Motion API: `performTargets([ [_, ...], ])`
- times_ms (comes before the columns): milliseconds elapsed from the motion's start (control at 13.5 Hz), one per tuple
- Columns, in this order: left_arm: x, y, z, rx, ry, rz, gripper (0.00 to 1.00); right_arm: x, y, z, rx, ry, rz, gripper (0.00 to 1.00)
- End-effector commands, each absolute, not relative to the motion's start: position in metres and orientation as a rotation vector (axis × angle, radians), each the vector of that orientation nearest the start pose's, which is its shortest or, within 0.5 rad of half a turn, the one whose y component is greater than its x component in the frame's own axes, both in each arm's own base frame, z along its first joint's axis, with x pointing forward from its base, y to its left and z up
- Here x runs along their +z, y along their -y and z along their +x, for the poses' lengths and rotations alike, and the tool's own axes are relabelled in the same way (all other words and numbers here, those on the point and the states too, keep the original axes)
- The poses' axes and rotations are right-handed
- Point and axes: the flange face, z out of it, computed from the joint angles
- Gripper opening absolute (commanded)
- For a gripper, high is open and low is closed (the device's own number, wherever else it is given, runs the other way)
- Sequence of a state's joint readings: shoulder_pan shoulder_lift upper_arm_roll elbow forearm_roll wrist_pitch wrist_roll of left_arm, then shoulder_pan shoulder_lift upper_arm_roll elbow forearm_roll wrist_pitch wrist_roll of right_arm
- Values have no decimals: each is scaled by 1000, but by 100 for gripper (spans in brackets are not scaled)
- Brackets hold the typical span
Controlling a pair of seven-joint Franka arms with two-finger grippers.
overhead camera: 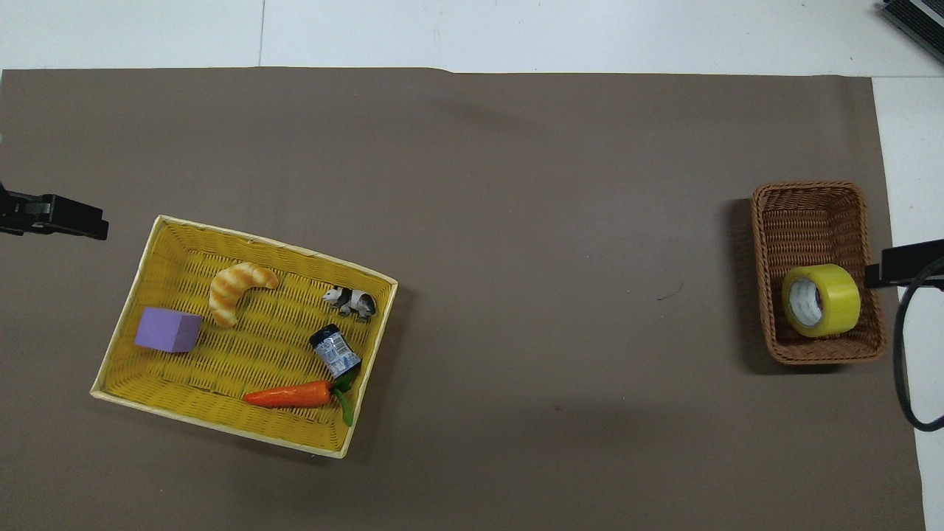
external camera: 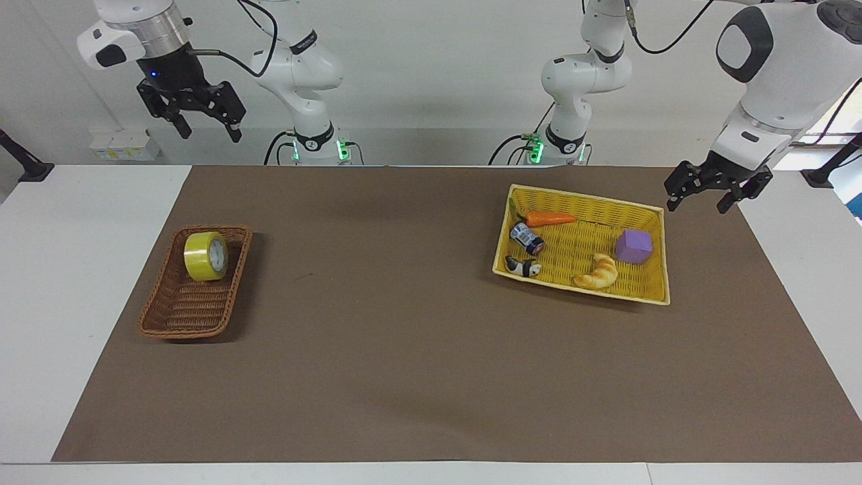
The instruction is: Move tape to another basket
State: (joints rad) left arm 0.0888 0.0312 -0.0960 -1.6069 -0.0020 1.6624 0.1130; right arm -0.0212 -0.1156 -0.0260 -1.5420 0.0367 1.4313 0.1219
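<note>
Facing view
Tape: one yellow roll of tape (external camera: 206, 256) stands on edge in the brown wicker basket (external camera: 176, 319), at the basket's end nearer the robots, toward the right arm's end of the table.
Right gripper: right gripper (external camera: 203, 123) hangs high, fingers spread, holding nothing, beside the brown basket, well apart from the tape.
Left gripper: left gripper (external camera: 698, 197) waits with fingers spread and empty, just beside the yellow basket (external camera: 653, 294) at the left arm's end.
Yellow basket contents: one carrot (external camera: 550, 218), one small jar (external camera: 526, 238), one panda figure (external camera: 523, 267), one croissant (external camera: 597, 271), one purple block (external camera: 634, 246).

Overhead view
Tape: its pale core faces sideways; the tape (overhead camera: 821, 300) leans against the wicker basket's (overhead camera: 805, 195) wall.
Grippers: only dark tips show, right gripper (overhead camera: 908, 263) at the basket's side, left gripper (overhead camera: 51, 219) near the yellow basket (overhead camera: 221, 434).
Count: two baskets, one tape, five items in the yellow one.

Risks
Rolling: an on-edge roll could roll away if one finger nudges it first.
Basket drag: the light wicker basket may lift or slide if a finger catches its wall.
Crowding: dropped carelessly, the tape could land on the croissant or block.
</note>
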Motion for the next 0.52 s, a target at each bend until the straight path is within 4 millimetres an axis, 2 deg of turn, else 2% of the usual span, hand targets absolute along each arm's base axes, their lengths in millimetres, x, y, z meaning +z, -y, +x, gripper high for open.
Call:
performTargets([
  [0, 604, 1, 570, -28, -196, -3121, 100, 688, 22, 501, -5, -271, -3094, 100],
  [296, 604, 0, 570, -25, -193, -3121, 100, 689, 20, 501, -10, -113, -3174, 100],
  [443, 604, 1, 570, -28, -196, -3121, 100, 689, 19, 501, -10, -114, -3169, 100],
])
